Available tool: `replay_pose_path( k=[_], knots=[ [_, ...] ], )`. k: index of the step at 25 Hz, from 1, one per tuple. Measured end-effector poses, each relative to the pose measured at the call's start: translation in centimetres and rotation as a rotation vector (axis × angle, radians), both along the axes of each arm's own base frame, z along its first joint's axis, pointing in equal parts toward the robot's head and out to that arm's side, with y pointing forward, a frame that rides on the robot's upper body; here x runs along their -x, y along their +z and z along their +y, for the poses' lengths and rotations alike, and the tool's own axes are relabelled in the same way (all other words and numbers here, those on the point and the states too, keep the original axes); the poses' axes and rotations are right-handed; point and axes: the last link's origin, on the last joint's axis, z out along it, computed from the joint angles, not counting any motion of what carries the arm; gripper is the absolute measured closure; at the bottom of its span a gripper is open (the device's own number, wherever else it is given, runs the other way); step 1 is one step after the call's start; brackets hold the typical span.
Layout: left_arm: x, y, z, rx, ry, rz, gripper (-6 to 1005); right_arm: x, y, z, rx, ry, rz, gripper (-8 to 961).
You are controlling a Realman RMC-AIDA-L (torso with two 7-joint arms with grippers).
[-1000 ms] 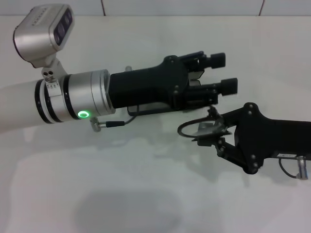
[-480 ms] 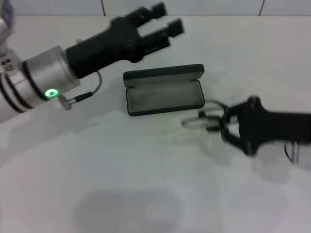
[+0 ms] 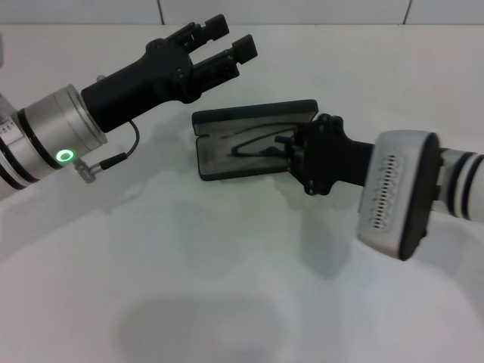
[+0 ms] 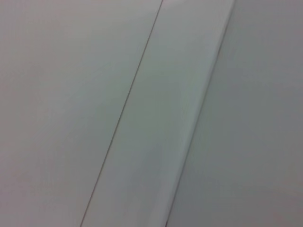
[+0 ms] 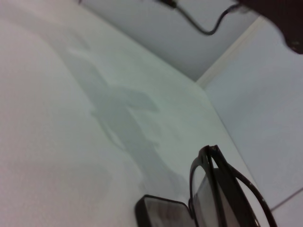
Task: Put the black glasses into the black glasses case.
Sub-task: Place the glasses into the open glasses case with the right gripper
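Table (image 3: 227,302): white, bare in front, and it carries the case (image 3: 253,115) near its middle. We note the case lies open, lid raised at the far side, grey lining up.

Left arm: we record it raised over the table's far left, its gripper (image 3: 223,41) held well above and behind the case, fingers spread apart and holding nothing. We judge it idle for this step. Its wrist view gives only plain pale surfaces.

Right arm: it reaches in from the right, and its gripper (image 3: 291,147) sits at the right end of the case tray. We cannot tell how its fingers stand; the black body hides them.

Glasses (image 3: 253,141): we see the thin frame stretched along the lining, over or within the tray; whether it rests on the lining or is carried just above it we cannot tell. The right wrist view shows the frame (image 5: 227,189) close above one rounded corner of the case (image 5: 158,210).

Assessment: placing is in hand. We advise keeping the frame parallel to the tray's long side, with both temples inside the rim. Descent should be slow and release made only once the frame is seated, since a temple caught on the rim would tilt the glasses out. We also advise withdrawing clear of the raised lid.
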Motion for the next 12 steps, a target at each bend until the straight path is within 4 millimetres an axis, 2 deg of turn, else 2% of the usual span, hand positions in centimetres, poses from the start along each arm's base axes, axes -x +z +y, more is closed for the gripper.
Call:
replay_pose_path(
  k=[12],
  knots=[
    [-0.1,-0.7,-0.1,0.016,0.009,0.005,212,0.6,-1.6,0.5,-0.09,-0.047,-0.032,828]
  ],
)
